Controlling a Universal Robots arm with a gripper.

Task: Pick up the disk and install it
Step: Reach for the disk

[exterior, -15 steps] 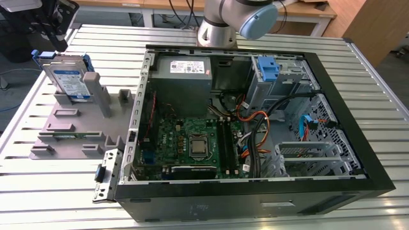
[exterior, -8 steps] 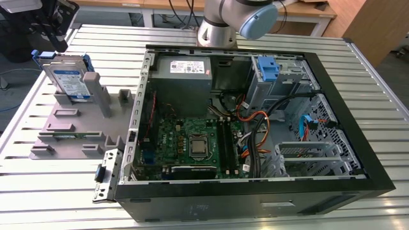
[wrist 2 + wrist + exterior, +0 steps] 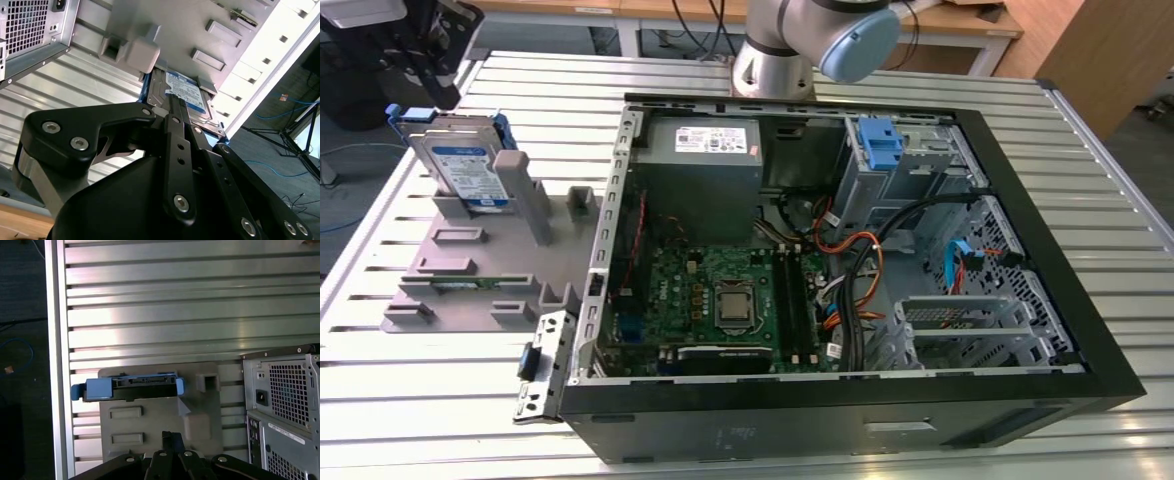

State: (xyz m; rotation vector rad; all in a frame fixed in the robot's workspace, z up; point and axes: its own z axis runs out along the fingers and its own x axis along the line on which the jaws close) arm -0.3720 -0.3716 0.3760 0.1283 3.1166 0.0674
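The disk (image 3: 460,165) stands on edge in a slot of the grey fixture (image 3: 467,275) on the exterior view's left, its white-and-blue label facing out and blue rails along its edges. My gripper (image 3: 434,45) hangs above and slightly in front of it, apart from it. In the first wrist view I see the disk (image 3: 131,386) edge-on with its blue carrier, ahead of the gripper (image 3: 172,436), whose fingers lie together, shut and holding nothing. In the second wrist view the gripper (image 3: 172,102) points toward the disk's (image 3: 187,92) labelled face.
An open computer case (image 3: 1067,300) lies on the slatted metal table (image 3: 427,430), with motherboard (image 3: 720,300), power-supply box (image 3: 700,145), cables and a drive bay with a blue latch (image 3: 881,145). The arm's base (image 3: 774,60) stands behind the case. The table edge runs close beside the fixture (image 3: 55,365).
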